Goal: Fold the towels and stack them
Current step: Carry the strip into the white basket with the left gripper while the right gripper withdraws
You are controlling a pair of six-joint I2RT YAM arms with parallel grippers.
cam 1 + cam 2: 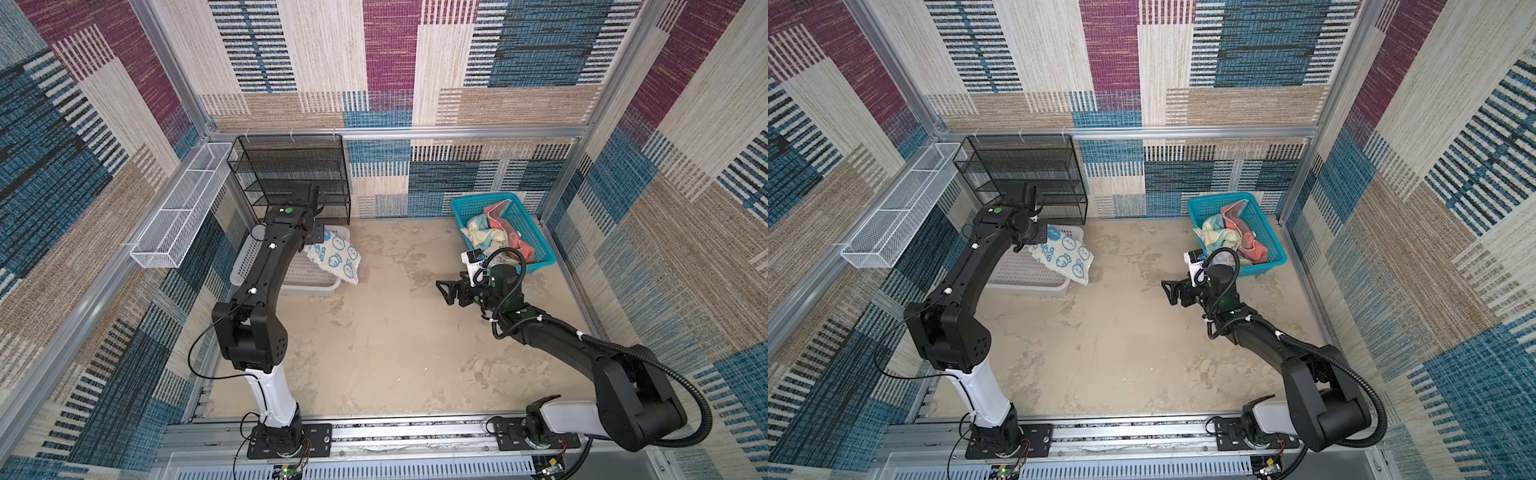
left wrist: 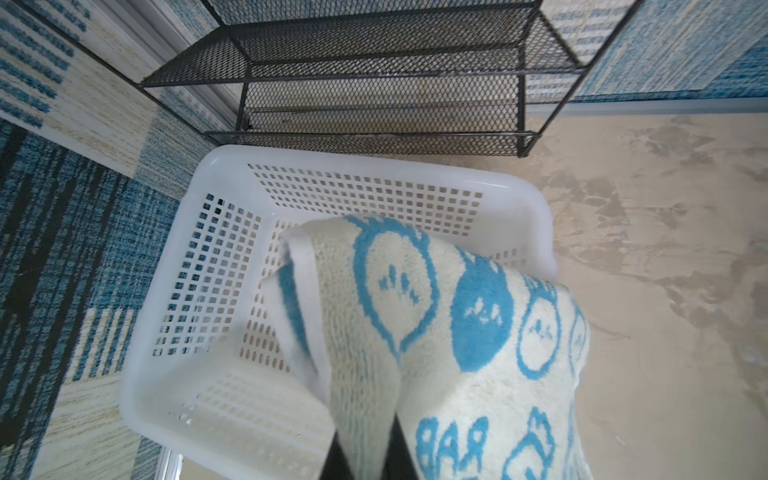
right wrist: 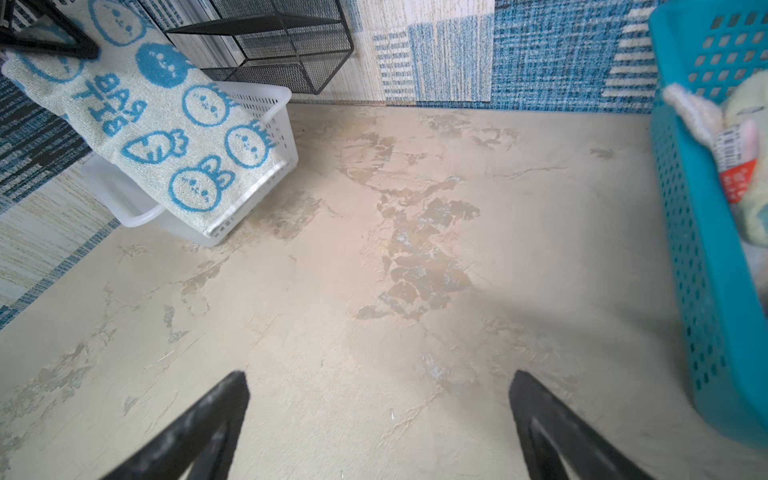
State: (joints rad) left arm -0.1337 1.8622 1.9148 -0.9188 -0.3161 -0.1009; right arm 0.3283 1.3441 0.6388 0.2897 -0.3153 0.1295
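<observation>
Currently: my left claw pinched shut on rabbit-print towel over white basket; my right claw wide open, empty.

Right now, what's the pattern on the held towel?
The towel is white with blue rabbit faces, carrots and letters; clearest in right wrist view.

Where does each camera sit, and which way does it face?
Top views: overhead, looking down at the table; left arm, right arm show.
Left wrist: above the white basket, facing black rack; left jaws shut on bunny towel.
Right wrist: low, facing across the table; open right jaws show.
Shared: wrist views both show towel, basket, rack.
</observation>
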